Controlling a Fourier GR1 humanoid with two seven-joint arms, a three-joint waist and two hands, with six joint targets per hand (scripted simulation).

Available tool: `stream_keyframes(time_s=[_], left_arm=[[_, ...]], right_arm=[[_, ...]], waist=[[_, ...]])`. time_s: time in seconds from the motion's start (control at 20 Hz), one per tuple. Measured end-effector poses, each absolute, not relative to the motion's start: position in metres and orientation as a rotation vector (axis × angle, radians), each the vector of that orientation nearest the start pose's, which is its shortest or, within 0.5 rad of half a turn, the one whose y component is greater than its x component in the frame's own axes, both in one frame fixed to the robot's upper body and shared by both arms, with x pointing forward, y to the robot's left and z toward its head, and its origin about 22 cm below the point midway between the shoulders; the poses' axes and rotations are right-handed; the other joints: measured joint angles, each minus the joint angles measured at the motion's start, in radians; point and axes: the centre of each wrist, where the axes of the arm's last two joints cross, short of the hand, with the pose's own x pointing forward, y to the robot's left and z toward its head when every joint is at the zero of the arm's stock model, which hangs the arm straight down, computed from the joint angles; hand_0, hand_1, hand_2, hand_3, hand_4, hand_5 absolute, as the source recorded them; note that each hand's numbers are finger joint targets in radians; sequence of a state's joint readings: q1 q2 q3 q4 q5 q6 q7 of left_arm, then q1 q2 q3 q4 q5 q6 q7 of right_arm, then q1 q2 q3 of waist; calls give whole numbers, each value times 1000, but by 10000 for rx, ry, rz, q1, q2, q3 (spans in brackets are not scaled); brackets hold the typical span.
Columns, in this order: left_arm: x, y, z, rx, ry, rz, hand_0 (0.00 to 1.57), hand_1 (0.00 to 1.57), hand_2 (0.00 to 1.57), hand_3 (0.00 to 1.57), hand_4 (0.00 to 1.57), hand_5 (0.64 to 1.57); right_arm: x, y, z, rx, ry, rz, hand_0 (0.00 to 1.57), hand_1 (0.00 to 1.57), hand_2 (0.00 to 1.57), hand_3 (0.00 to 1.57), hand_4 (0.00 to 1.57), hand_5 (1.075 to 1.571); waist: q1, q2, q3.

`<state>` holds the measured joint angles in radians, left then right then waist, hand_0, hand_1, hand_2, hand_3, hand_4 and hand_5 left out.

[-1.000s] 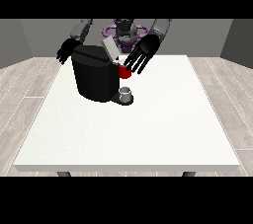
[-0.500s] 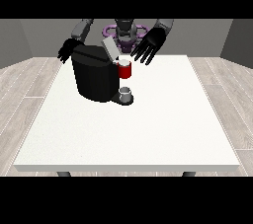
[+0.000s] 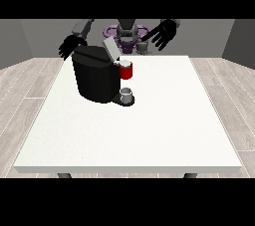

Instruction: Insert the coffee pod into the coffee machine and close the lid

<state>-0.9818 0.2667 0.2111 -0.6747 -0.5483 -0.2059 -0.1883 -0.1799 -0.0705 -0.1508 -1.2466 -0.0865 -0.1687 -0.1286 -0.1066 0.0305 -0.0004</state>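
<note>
Raised lid [image 3: 110, 49] seemingly blocks the coffee machine [image 3: 95, 73] top from behind.

We are looking across a large white bench [image 3: 149, 135] filling the middle of the view, its dark legs [image 3: 63, 175] showing at five and seven o'clock. Pale grey plank flooring [image 3: 22, 90] is running around it, and plain grey walls [image 3: 30, 36] are closing off the room at twelve o'clock.

Small grey torso [image 3: 127, 35] at the table's far edge, ringed by a purple band [image 3: 110, 32]. Dark grey arms with lighter grey upper segments. Black hand at the view's left [image 3: 69, 47]; black hand at the view's right [image 3: 163, 35], fingers slim and dark throughout.
</note>
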Motion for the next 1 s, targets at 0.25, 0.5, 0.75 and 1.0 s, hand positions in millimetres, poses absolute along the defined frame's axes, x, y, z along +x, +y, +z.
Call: stream_keyframes(time_s=[0.25,0.5,0.75,1.0], left_arm=[[428,236,70,1266,-16207,-5800,0,0,0,0,0,1571],[403,245,22,293,-15596,-4153,0,0,0,0,215,1571],[380,256,-10,-281,-14976,-3067,0,0,0,0,0,1571],[360,260,-33,-730,-14648,-2289,0,0,0,0,135,1571]], right_arm=[[260,-278,-48,-2377,-14545,-2524,0,0,0,0,445,1571],[249,-284,-47,-2484,-14452,-1967,0,0,0,0,366,1571],[253,-281,-29,-1924,-14840,-1170,0,0,0,0,257,1571],[265,-277,1,-1384,-15406,-273,0,0,0,0,0,1571]], waist=[[636,-1184,0],[895,-2035,-1],[1123,-2573,1],[1383,-2948,-1]])
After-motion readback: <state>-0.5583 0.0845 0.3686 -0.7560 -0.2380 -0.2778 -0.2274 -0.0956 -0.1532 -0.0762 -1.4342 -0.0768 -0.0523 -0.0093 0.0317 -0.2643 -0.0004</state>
